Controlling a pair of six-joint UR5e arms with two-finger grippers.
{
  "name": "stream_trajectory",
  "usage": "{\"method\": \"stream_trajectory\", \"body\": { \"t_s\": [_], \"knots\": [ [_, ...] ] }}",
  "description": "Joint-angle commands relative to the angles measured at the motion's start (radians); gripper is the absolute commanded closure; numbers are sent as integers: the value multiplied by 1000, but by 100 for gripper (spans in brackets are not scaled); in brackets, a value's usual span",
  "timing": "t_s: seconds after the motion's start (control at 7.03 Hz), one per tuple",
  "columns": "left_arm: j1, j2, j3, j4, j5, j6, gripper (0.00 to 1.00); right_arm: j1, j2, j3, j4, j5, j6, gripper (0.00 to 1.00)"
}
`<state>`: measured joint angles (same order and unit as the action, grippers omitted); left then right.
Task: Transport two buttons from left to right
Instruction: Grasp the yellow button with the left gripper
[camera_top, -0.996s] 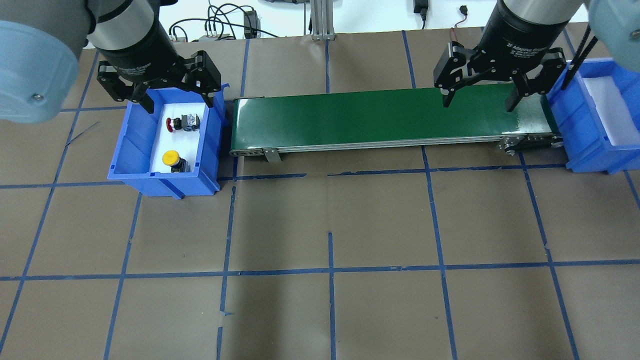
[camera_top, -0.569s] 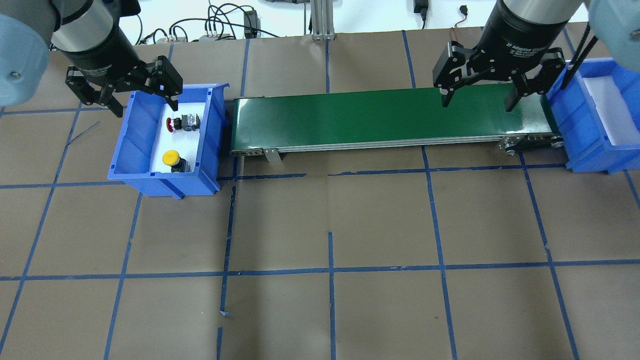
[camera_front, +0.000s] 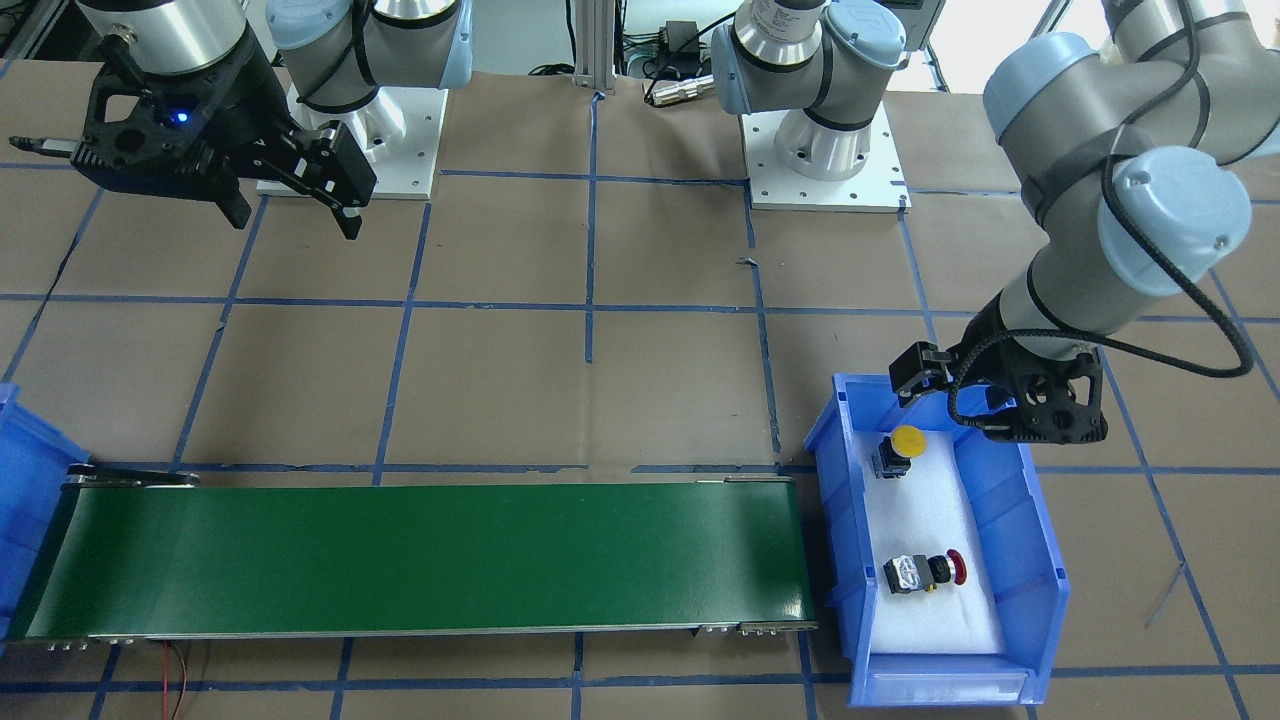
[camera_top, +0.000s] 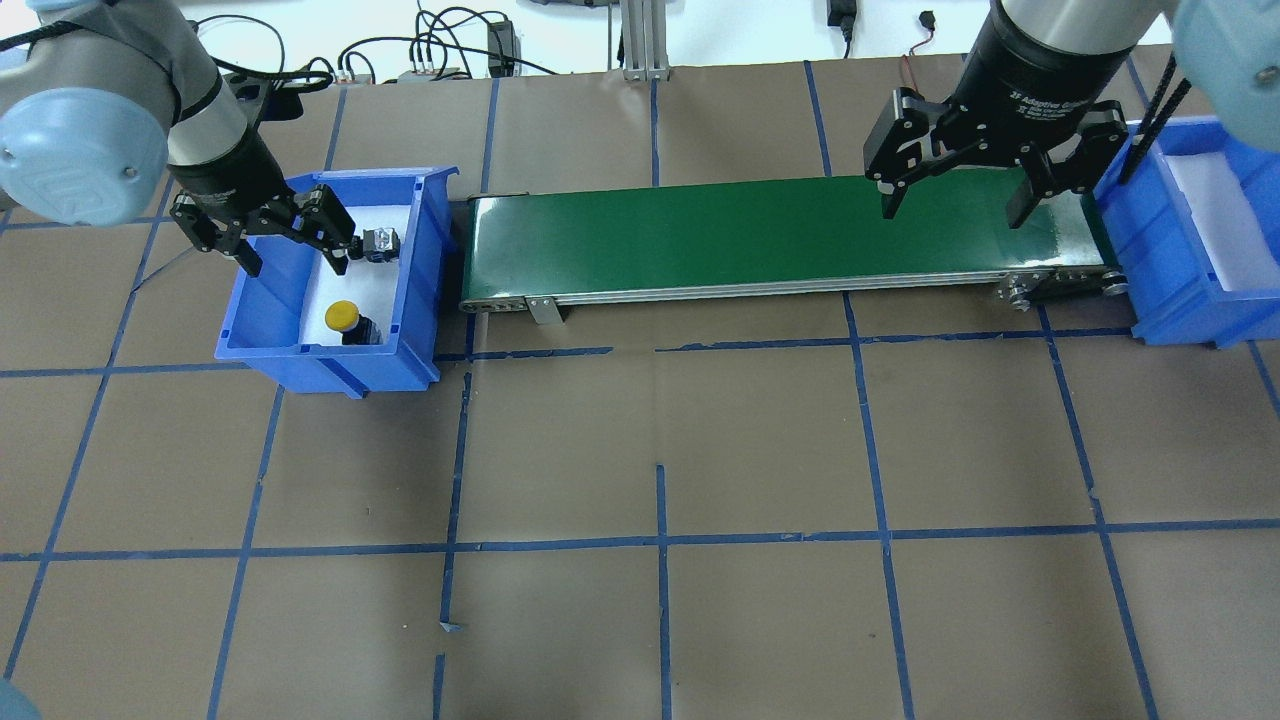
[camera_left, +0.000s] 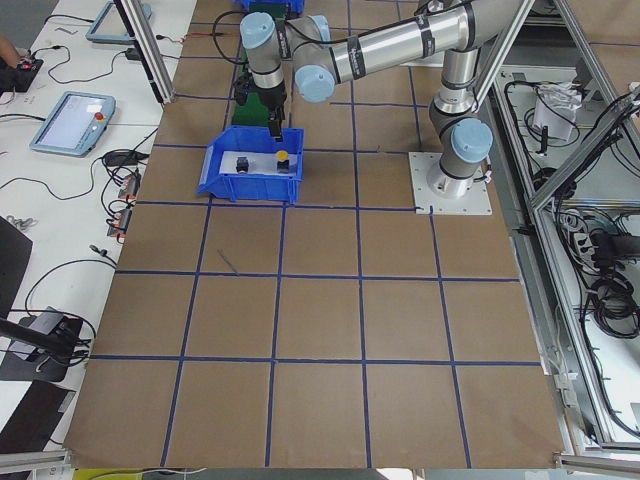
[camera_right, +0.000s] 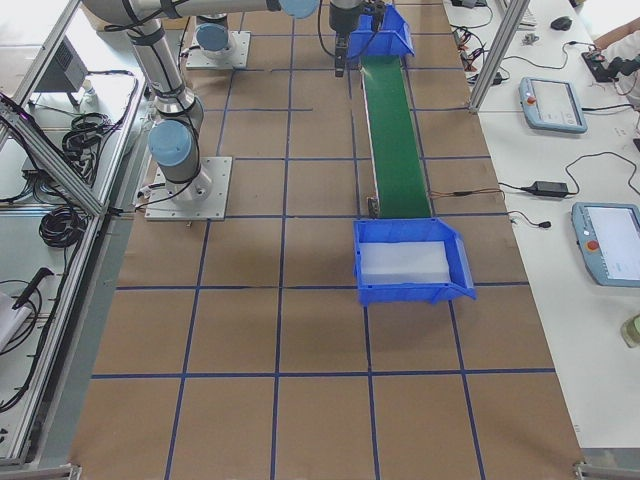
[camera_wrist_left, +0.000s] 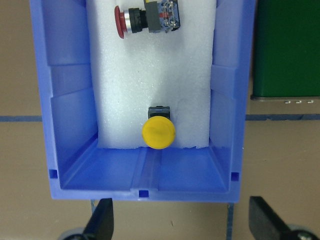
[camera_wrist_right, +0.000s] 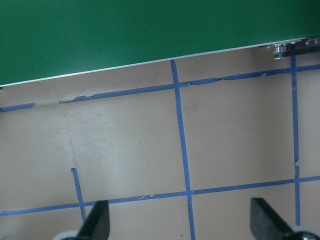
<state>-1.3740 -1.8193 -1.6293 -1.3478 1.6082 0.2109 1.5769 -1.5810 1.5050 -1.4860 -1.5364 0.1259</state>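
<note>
Yellow mushroom-cap button (camera_wrist_left: 158, 132) and smaller red-cap button (camera_wrist_left: 145, 20) rest on grainy white foam (camera_wrist_left: 150, 80) in the blue plastic bin (camera_wrist_left: 70, 100) below the left gripper (camera_top: 296, 262), its jaws spread wide, while the right gripper (camera_top: 953, 214), equally spread, hangs beside the smooth green belt (camera_top: 750, 235).

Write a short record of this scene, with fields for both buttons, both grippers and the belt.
yellow button: cap up, on the foam in the left bin
red button: on its side, same bin, apart from the yellow one
left gripper: open, empty, hovers by that bin's robot-side end
right gripper: open, empty, high near the belt's right end
belt: no button on it
</note>
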Motion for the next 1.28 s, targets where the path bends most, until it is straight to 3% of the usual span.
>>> {"method": "stream_trajectory", "body": {
  "t_s": [0.0, 0.71, 0.85, 1.14],
  "knots": [
    [15, -82, -33, 128, 2, 18, 5, 5, 0, 1, 1, 1, 0, 0],
    [6, -146, -63, 119, 6, -30, 5, 5, 1, 1, 1, -2, -2, 0],
    [1, -146, -61, 116, 4, -30, 13, 5, 1, 1, 1, -2, -5, 0],
    [-2, -138, -66, 114, 1, -28, 63, 5, 1, 0, 1, -2, -5, 0]
  ]
}}
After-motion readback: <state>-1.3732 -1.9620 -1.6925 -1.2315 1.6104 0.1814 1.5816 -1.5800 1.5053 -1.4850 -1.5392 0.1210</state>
